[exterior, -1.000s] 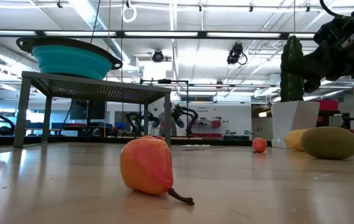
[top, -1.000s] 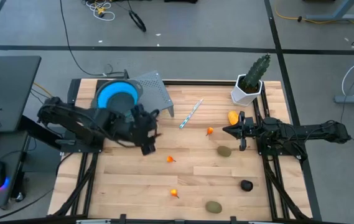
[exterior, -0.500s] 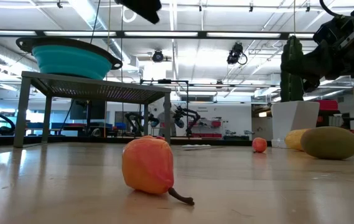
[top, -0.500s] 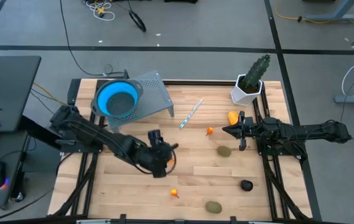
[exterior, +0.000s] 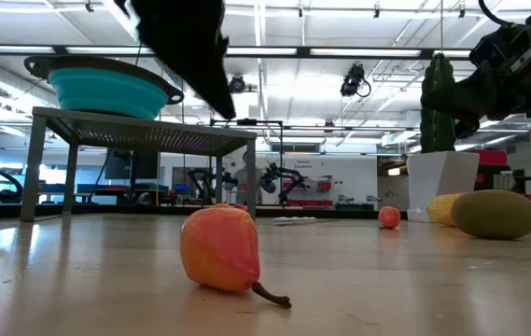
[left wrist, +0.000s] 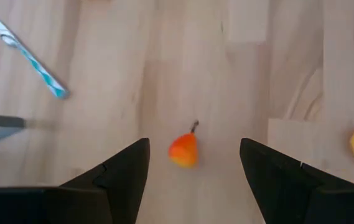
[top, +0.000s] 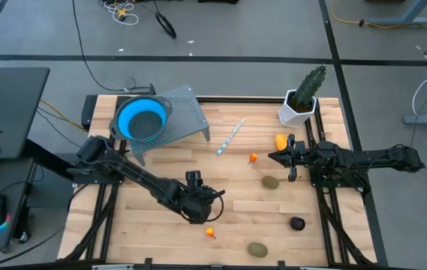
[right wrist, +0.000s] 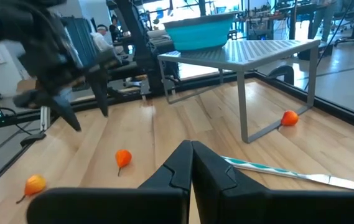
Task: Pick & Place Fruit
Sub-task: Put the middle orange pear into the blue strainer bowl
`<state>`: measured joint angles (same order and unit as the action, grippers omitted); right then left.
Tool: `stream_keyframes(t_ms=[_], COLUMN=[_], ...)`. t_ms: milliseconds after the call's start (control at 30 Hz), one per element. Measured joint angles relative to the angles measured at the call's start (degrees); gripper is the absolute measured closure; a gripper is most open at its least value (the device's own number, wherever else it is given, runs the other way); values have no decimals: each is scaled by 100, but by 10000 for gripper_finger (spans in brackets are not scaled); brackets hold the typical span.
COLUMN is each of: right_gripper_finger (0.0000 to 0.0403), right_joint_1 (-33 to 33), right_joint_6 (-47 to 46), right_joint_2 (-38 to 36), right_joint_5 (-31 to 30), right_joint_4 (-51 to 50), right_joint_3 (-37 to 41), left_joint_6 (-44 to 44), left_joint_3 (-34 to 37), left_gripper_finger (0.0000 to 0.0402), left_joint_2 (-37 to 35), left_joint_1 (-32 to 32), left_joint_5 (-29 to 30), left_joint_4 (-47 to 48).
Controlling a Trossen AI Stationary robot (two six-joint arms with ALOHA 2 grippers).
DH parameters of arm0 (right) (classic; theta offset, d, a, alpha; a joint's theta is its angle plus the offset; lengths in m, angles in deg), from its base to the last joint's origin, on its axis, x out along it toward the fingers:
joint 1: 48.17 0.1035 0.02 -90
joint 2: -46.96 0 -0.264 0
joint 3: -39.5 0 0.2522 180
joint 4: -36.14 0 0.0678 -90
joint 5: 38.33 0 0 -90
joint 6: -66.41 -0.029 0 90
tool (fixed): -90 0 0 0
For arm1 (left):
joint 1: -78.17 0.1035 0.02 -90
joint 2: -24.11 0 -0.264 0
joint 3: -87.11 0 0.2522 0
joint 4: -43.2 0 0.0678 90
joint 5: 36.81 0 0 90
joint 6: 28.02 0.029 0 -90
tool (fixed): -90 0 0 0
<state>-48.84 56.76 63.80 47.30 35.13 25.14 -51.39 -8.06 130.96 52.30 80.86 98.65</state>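
My left gripper (top: 207, 199) hangs open over the middle of the table. In the left wrist view a small orange fruit piece (left wrist: 183, 150) lies on the wood between its two spread fingers (left wrist: 193, 144), untouched. Other orange pieces lie at mid-table (top: 253, 157) and near the near edge (top: 210, 232), the latter large in the low view (exterior: 220, 247). The yellow-orange oval (top: 281, 140), two olive ovals (top: 271, 181) (top: 257, 248) and the dark round fruit (top: 296, 223) rest on the table's right half. My right gripper (top: 292, 159) waits shut by the yellow-orange oval.
A blue bowl (top: 144, 120) sits on a grey mesh stand (top: 187, 112) at the far left. A cactus in a white pot (top: 299, 105) stands at the far right. A thin striped stick (top: 230, 139) lies between them. Bare wood lies along the near left.
My left arm has swung away from the mesh stand, toward the table's near edge and right, and has come down over the orange piece at mid-table. In the low view its dark body has dropped into the picture from above. No fruit has moved.
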Motion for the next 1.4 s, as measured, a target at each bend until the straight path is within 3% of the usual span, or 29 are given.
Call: stream_keyframes(t_ms=[167, 300, 533, 767, 1233, 1400], right_gripper_finger=[390, 390, 390, 390, 390, 390], right_joint_1=[0, 0, 0, -1, -2, -1], right_joint_6=[0, 0, 0, 0, 1, 0], right_joint_2=[2, 2, 2, 10, 35, 35], right_joint_5=[-1, 1, 2, -1, -1, -2], right_joint_4=[1, 19, 36, 36, 85, 97], right_joint_3=[0, 0, 0, 0, 0, 0], left_joint_6=[-172, -70, -45, 3, -178, -361], left_joint_3=[549, 899, 1613, 2213, 2934, 3156], left_gripper_finger=[141, 141, 141, 141, 141, 159], left_joint_2=[-25, -40, -109, -279, -278, -278], left_joint_1=[8, 26, 278, 451, 548, 550], left_joint_5=[-72, -82, -534, -669, -562, -554], left_joint_4=[-435, -1329, -1967, -3255, -4223, -4264])
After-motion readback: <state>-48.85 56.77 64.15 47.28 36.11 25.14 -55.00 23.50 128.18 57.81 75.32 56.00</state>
